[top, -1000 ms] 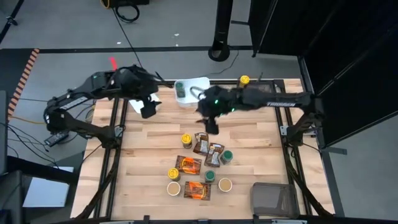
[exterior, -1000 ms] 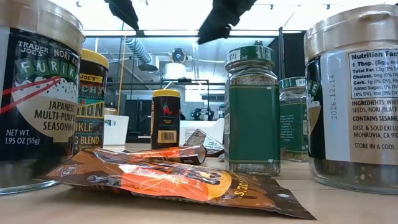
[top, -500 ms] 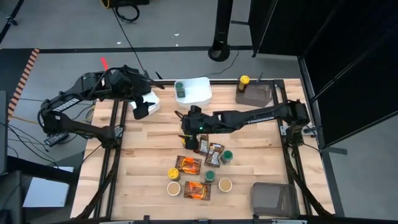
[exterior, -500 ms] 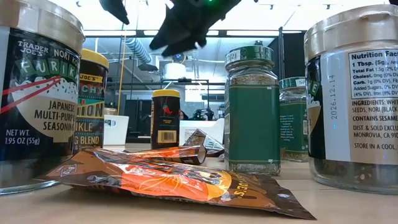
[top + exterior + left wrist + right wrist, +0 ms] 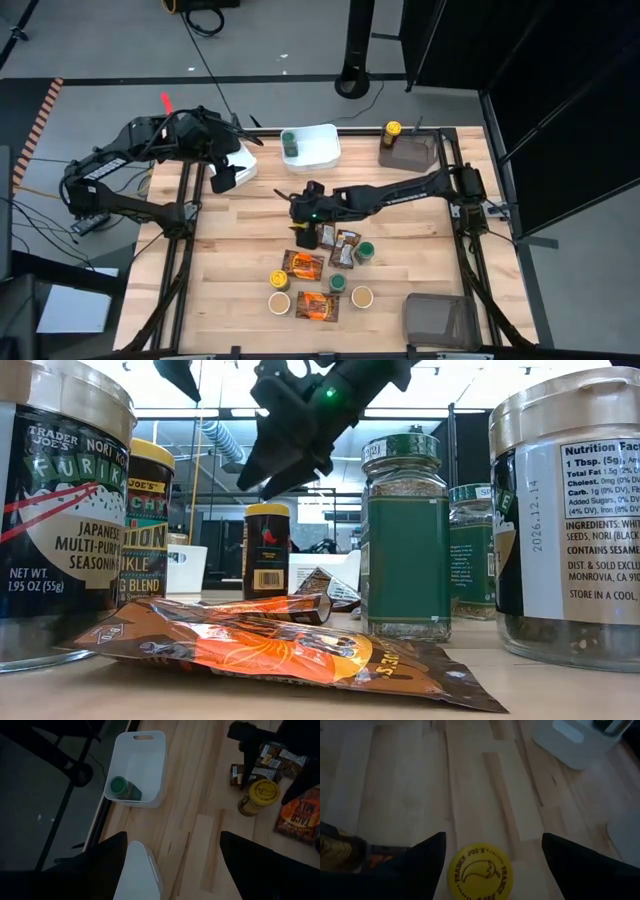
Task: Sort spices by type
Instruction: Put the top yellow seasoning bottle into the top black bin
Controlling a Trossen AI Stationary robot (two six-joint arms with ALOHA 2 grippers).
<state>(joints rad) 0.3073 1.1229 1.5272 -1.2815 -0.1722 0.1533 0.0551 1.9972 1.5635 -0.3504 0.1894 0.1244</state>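
Overhead, right hand (image 5: 492, 851) open above yellow-lidded jar (image 5: 480, 872), wood table (image 5: 395, 785).

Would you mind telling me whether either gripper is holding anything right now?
Nothing is held: the right gripper is open above the yellow-lidded jar, and the left gripper is open and empty.

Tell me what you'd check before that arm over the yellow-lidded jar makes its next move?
1. Right end effector open: ok, both fingers spread wide.
2. Yellow-lidded jar lies between the fingers: ok, centred in the right wrist view.
3. Jar upright: ok, its lid faces up.
4. Neighbours clear of the fingers: cannot tell; a foil packet lies close beside the jar.
5. Left end effector out of the way: ok, it hovers near the white tub, apart from the pile.
6. Destination free: cannot tell; the tub already holds a green-lidded jar.
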